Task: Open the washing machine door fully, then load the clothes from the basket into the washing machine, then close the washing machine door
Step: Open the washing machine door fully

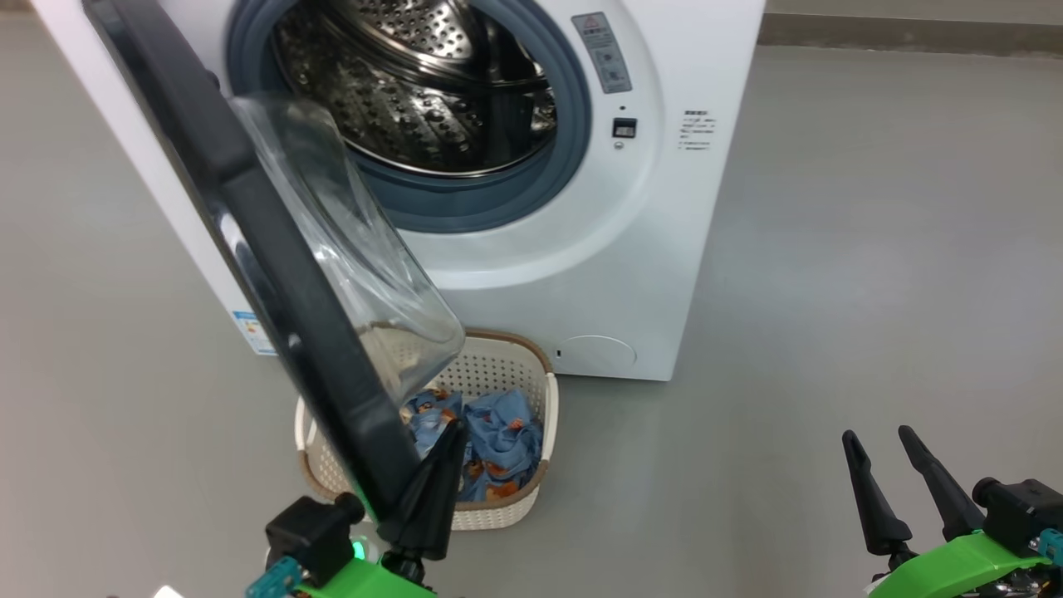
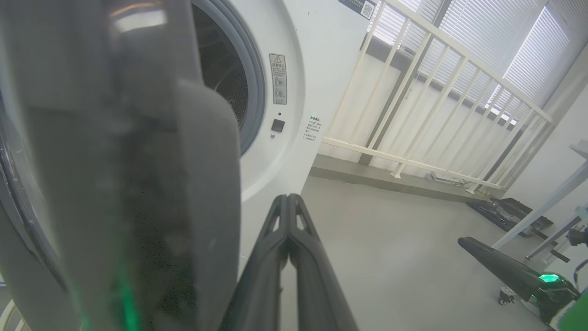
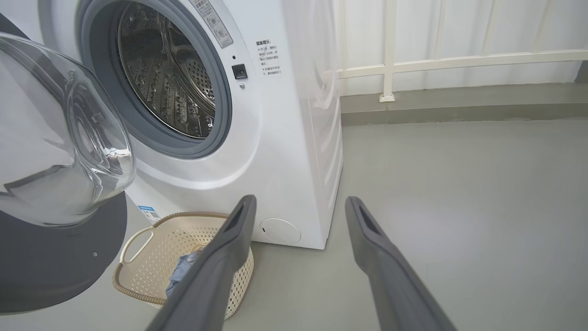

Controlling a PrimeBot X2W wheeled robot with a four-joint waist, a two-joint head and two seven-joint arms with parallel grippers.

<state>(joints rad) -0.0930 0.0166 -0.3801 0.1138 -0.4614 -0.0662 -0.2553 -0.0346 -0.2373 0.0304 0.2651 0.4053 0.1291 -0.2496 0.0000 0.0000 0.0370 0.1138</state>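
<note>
Part of the basket (image 1: pixel 507 370) and some of the clothes (image 1: pixel 507 436) are hidden behind the washing machine door (image 1: pixel 274 274), whose top is cut off by the head view's upper edge. In the left wrist view the door is blurred. The print on the warning label (image 1: pixel 604 51) cannot be read.

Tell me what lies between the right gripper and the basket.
Bare grey floor: in the head view, nothing stands between the open right gripper and the basket.
</note>
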